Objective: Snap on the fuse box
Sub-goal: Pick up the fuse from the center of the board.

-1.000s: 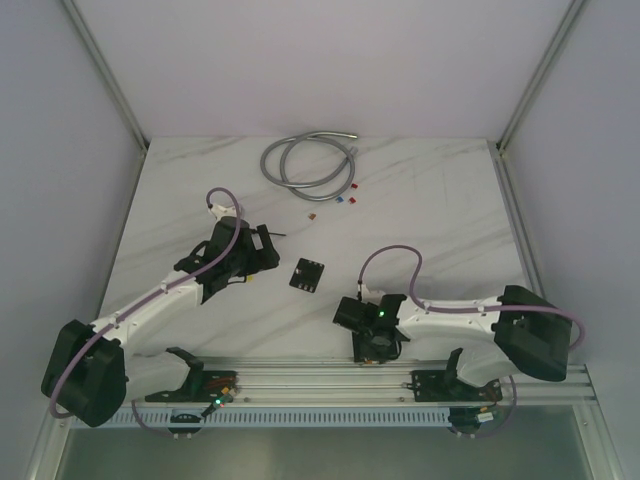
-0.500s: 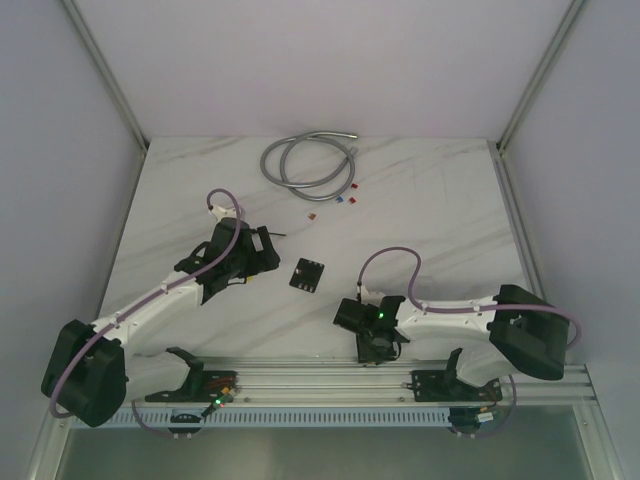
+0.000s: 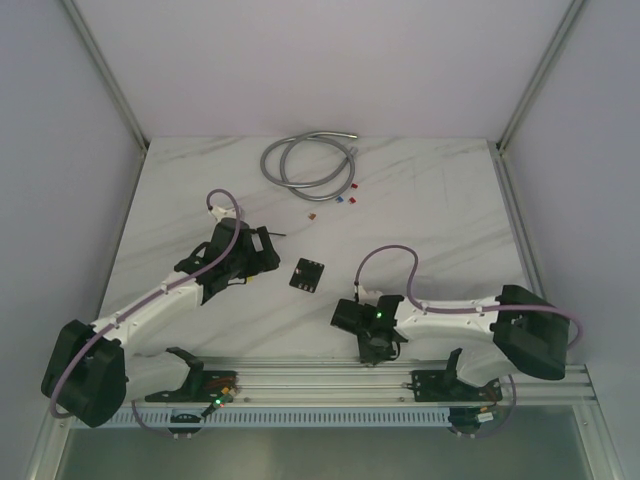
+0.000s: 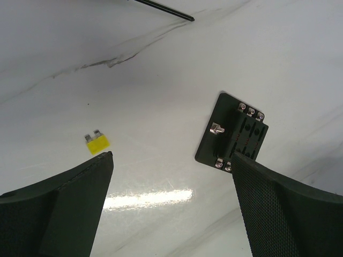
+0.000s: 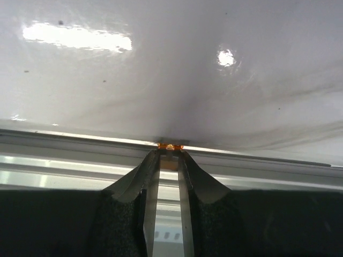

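The fuse box (image 3: pixel 308 274) is a small black square block lying flat mid-table; in the left wrist view the fuse box (image 4: pixel 233 138) shows metal terminals and slots. My left gripper (image 3: pixel 262 250) hovers just left of it. Its jaws stand wide open with nothing between them (image 4: pixel 171 160), and the right finger's tip overlaps the box's near corner. My right gripper (image 3: pixel 368 350) points down at the table's near edge. In the right wrist view its fingers are closed on a tiny orange fuse (image 5: pixel 170 146) at their tips.
A yellow fuse (image 4: pixel 97 143) lies beside the left finger. A coiled grey hose (image 3: pixel 300 160) sits at the back, with loose coloured fuses (image 3: pixel 345 197) in front of it. A metal rail (image 3: pixel 330 380) runs along the near table edge.
The right gripper's jaws have narrowed onto the orange fuse and the wrist has stayed in place. The left arm and the fuse box have not moved.
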You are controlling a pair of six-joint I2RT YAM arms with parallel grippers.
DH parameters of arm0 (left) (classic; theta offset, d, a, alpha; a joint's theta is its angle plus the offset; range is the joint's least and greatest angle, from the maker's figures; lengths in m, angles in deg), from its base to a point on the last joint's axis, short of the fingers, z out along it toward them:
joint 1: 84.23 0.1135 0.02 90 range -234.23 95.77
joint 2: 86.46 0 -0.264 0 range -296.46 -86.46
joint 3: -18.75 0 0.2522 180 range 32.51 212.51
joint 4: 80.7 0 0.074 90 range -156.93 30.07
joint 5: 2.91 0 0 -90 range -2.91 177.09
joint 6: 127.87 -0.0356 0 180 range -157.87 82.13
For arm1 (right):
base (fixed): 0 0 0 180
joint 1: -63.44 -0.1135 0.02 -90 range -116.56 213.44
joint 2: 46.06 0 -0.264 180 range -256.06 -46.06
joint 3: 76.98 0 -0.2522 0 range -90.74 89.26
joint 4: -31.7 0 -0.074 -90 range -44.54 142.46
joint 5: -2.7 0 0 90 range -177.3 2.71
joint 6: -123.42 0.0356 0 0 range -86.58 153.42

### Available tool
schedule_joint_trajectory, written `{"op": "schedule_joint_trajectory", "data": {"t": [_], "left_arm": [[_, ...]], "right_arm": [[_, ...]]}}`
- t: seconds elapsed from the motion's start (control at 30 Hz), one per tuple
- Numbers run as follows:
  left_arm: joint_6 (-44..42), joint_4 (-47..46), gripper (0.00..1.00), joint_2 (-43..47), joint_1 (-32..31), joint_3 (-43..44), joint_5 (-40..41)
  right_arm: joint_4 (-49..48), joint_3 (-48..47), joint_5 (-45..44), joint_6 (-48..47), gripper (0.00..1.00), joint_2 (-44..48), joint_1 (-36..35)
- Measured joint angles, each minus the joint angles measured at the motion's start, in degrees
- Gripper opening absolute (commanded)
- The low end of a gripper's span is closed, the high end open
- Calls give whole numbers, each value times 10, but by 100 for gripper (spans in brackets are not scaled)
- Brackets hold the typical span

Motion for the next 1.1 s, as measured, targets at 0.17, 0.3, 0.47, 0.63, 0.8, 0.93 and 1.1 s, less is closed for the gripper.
{"op": "schedule_joint_trajectory", "data": {"t": [0.17, 0.3, 0.47, 0.63, 0.8, 0.93, 1.1], "left_arm": [[0, 0, 100, 4, 0, 0, 0], [0, 0, 100, 4, 0, 0, -2], [0, -5, 99, 4, 0, 0, -17], [9, -20, 96, 8, 0, -4, -51], [31, -41, 87, 30, 0, -17, -102], [52, -66, 79, 40, 0, -20, -148], [90, -106, 73, 47, 1, -20, -208]], "right_arm": [[38, -40, -2, -6, 24, 12, 0], [65, -82, -5, -17, 25, 37, 0], [76, -144, -32, -51, 26, 51, 2], [45, -194, -70, -130, 25, 31, 25], [-46, -205, -98, -240, 22, 9, 34], [-184, -165, -107, -335, 24, 28, 44], [-381, -33, -96, -433, 24, 117, 84]]}}
